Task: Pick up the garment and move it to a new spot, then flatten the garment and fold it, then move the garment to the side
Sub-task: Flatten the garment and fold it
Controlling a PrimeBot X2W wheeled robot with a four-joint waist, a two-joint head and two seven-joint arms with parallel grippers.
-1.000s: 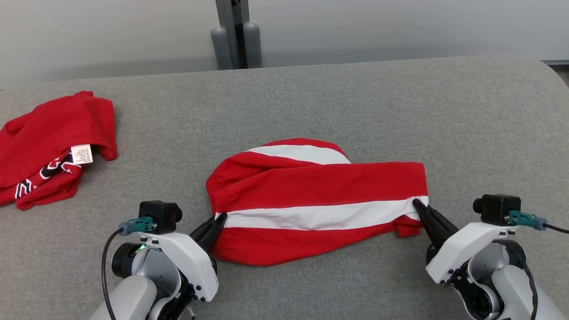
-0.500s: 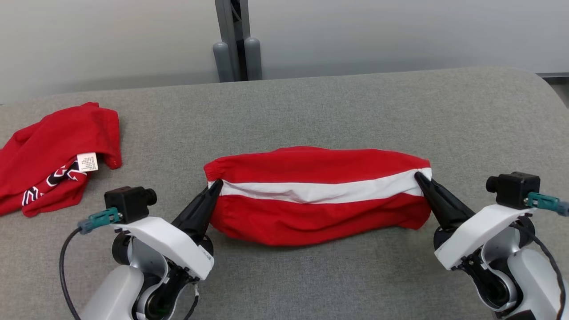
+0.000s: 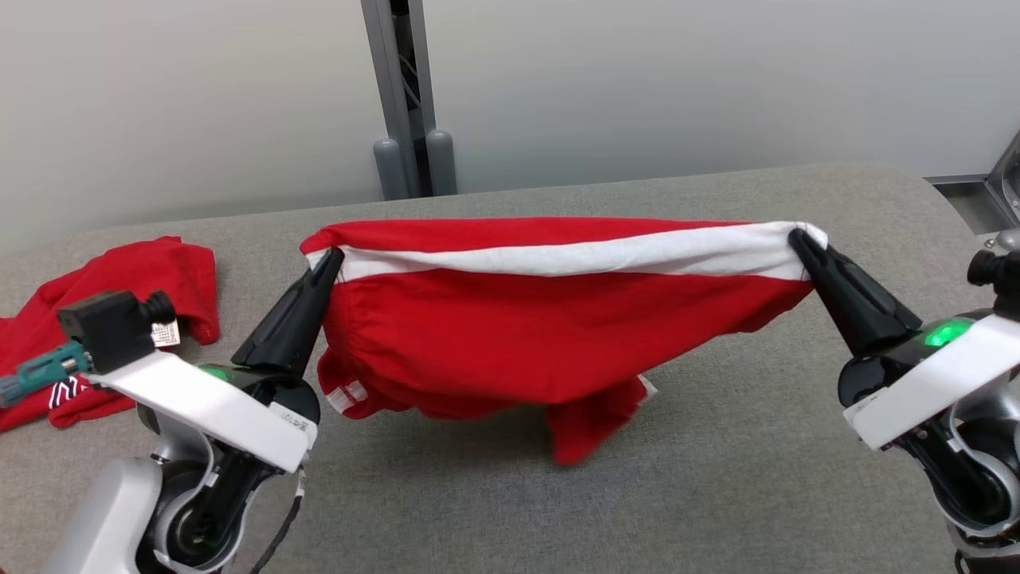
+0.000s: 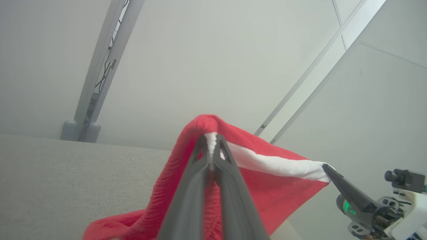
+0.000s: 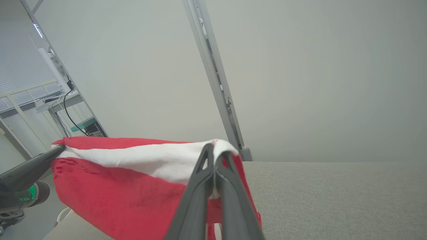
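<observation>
Head view: the garment (image 3: 542, 335), red with one wide white stripe, is strung out like a banner between the two arms, up above the middle of the grey tabletop (image 3: 717, 462). The left gripper (image 3: 331, 259) is pinched tight on the left end, right where the white stripe meets a gathered red hem. The right gripper (image 3: 797, 239) is clamped the same way on the right end of the stripe. That makes the stripe the taut top edge, and the red cloth sags below it in loose folds. One red flap hangs lowest, about mid-table, with a shadow under it. Can't tell whether that flap brushes the surface or not.

The left wrist view backs this up: both dark fingers are pressed together with white and red cloth bunched at the tips. It's the same story in the right wrist view, where the fingers are closed on the white stripe.

Over by the tabletop's left edge there's a second red garment (image 3: 171, 279) lying crumpled, with a small white label showing. It sits well apart from the held one. A grey post (image 3: 398, 96) stands behind the far edge.
</observation>
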